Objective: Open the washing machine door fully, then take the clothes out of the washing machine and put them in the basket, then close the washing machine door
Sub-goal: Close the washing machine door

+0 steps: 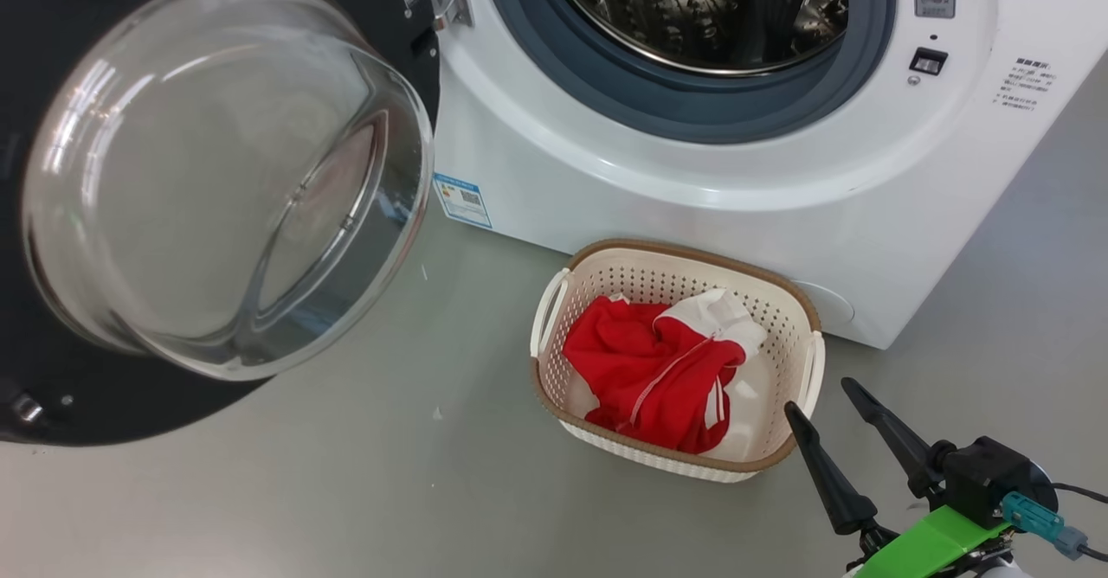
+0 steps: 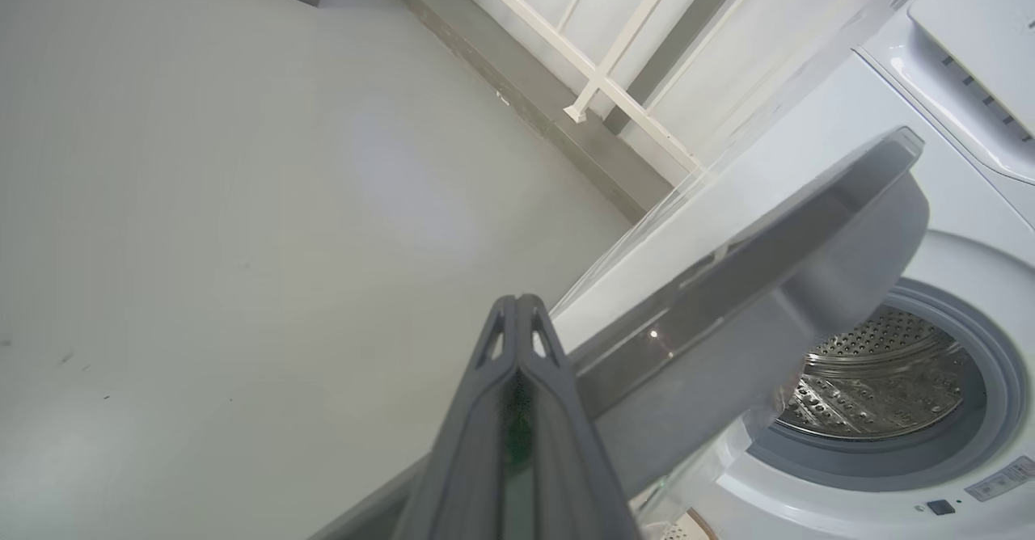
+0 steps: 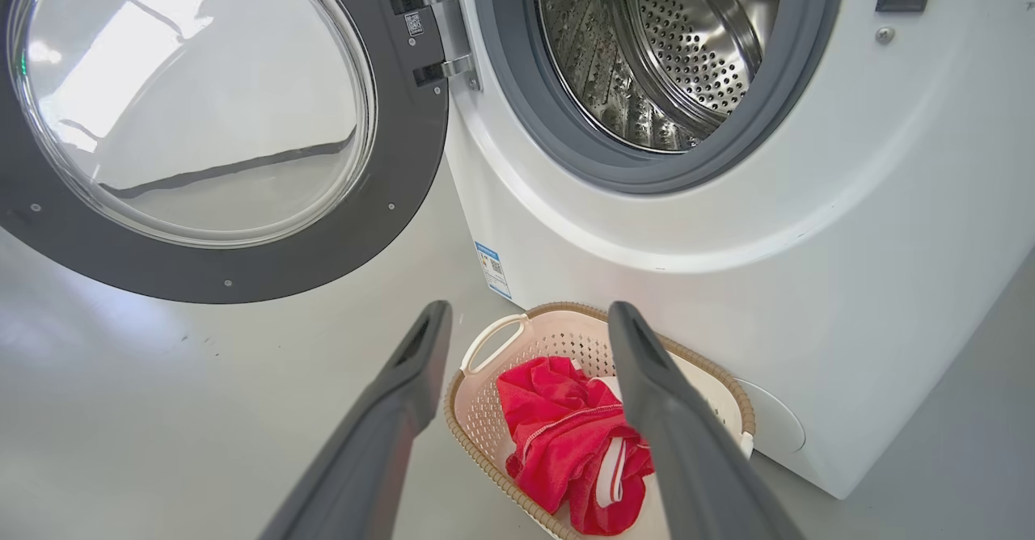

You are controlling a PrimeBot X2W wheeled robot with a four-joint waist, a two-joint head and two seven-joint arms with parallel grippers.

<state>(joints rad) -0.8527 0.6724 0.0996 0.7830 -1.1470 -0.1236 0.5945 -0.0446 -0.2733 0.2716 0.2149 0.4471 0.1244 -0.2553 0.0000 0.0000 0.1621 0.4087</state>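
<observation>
The washing machine door (image 1: 225,180) stands swung open to the left, its clear glass bowl bulging toward me inside the black rim. The white washing machine (image 1: 692,215) shows bare steel in its drum (image 3: 663,55). On the floor before it, the cream basket (image 1: 684,253) holds the red and white clothes (image 1: 658,370). My right gripper (image 1: 821,396) hovers open just right of the basket; its wrist view has the open gripper (image 3: 530,310) framing the basket (image 3: 461,411) and clothes (image 3: 558,435). My left gripper (image 2: 517,301) is shut and empty beside the door's edge (image 2: 768,265); contact is unclear.
Grey floor (image 1: 346,491) spreads left of and in front of the basket. A blue label sticker (image 1: 462,200) marks the washer's lower left corner. Behind the open door, a white railing (image 2: 598,79) and a wall base run along the floor.
</observation>
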